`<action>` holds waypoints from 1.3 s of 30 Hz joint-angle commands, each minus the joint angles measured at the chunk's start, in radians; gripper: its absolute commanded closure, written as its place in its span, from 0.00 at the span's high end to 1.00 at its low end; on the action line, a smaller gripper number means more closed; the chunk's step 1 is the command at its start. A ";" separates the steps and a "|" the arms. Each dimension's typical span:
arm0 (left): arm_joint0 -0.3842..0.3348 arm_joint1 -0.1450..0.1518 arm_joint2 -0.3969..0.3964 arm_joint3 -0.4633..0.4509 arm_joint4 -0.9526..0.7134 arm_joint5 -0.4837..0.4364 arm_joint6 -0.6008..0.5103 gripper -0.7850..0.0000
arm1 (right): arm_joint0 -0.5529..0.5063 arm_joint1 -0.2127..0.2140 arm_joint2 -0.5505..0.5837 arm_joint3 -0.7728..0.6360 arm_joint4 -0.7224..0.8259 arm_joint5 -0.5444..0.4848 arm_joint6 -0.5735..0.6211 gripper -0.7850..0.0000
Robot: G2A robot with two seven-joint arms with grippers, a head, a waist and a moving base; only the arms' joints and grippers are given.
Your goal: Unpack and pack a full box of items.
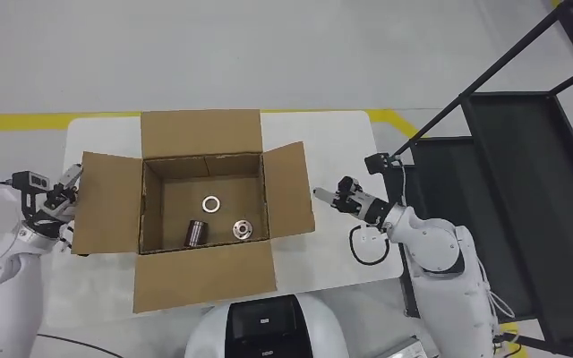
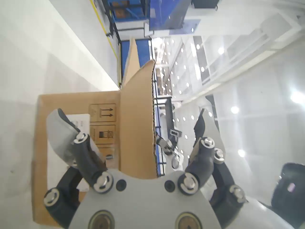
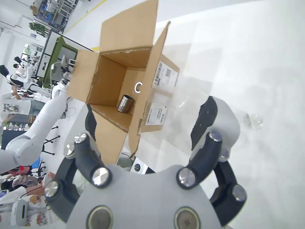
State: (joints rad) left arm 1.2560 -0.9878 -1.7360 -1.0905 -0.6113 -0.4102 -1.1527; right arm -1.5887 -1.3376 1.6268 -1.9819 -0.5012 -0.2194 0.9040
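Your open box [image 1: 201,134] holds three metal parts [image 1: 212,203]; unpacking seems unfinished, packing not begun. Left end effector [image 2: 129,117] and right end effector [image 3: 150,110] flank the box, both spread wide and empty.

Handling signs [image 2: 102,113]: printed on the cardboard box [image 2: 71,101] wall, two upward arrows among them.
Pictogram [image 2: 103,133]: just below the signs, too small to make out.
White sticker [image 2: 77,120]: beside the signs, print illegible.
Barcode label [image 3: 165,76]: on the opposite box wall, bars and a square code.
Lower white label [image 3: 156,114]: same wall, unreadable text lines.
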 commanded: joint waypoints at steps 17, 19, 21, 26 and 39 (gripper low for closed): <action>-0.060 -0.013 0.137 -0.100 -0.112 0.081 -0.224 1.00 | 0.111 0.005 -0.283 0.045 0.287 -0.098 0.070 1.00; -0.072 -0.017 0.166 -0.084 -0.090 0.082 -0.201 1.00 | 0.140 0.003 -0.335 0.069 0.272 -0.088 0.067 1.00; -0.085 -0.021 0.192 -0.064 -0.066 0.077 -0.177 1.00 | 0.171 -0.001 -0.390 0.098 0.253 -0.073 0.055 1.00; -0.107 -0.025 0.222 -0.029 -0.036 0.050 -0.153 1.00 | 0.242 -0.010 -0.503 0.196 0.206 -0.052 0.031 1.00; -0.084 -0.017 0.198 -0.020 -0.026 -0.004 -0.149 1.00 | 0.289 -0.005 -0.576 0.293 0.087 -0.004 -0.022 1.00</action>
State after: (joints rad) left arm 1.1677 -1.0053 -1.5347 -1.1072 -0.6320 -0.4136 -1.2990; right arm -1.2986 -1.3443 1.0490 -1.6807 -0.4106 -0.2226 0.8834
